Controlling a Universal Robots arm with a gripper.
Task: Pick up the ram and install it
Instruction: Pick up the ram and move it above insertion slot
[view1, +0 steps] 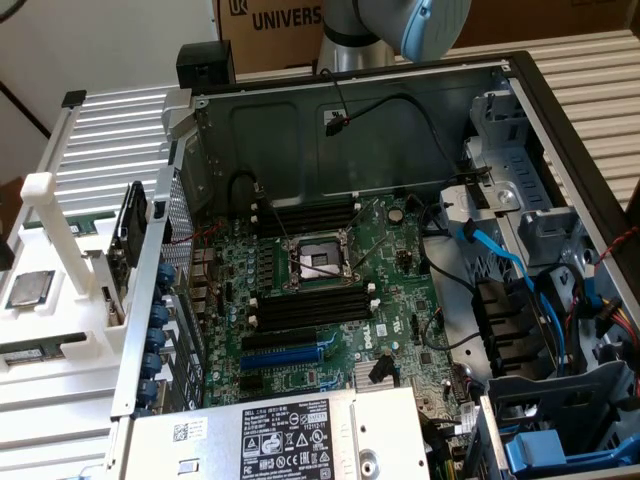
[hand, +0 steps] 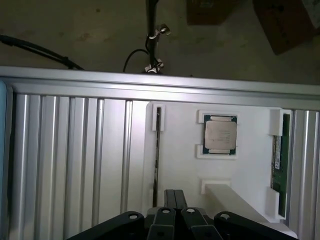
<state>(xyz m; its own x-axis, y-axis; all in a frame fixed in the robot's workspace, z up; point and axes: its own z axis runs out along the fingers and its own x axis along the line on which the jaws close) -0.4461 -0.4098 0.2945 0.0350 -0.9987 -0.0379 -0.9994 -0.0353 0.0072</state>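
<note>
The ram (hand: 279, 160), a long dark green stick with a small white label, stands on edge in a slot along one side of the white holder (hand: 175, 150). My gripper (hand: 175, 200) hovers above this holder with its black fingers pressed together and nothing between them. It sits over the holder's bare middle, apart from the ram. In the exterior view the white holder (view1: 60, 310) stands outside the open computer case on the exterior view's left. Black memory slots (view1: 305, 305) with white clips lie on the motherboard beside the processor socket (view1: 315, 262).
A square silver processor (hand: 220, 136) rests in a recess of the holder. A thin dark strip (hand: 157, 160) fills another slot. Ribbed metal table (hand: 70, 165) surrounds the holder. The case wall (view1: 150, 290), cables and drive cages (view1: 540, 220) ring the motherboard.
</note>
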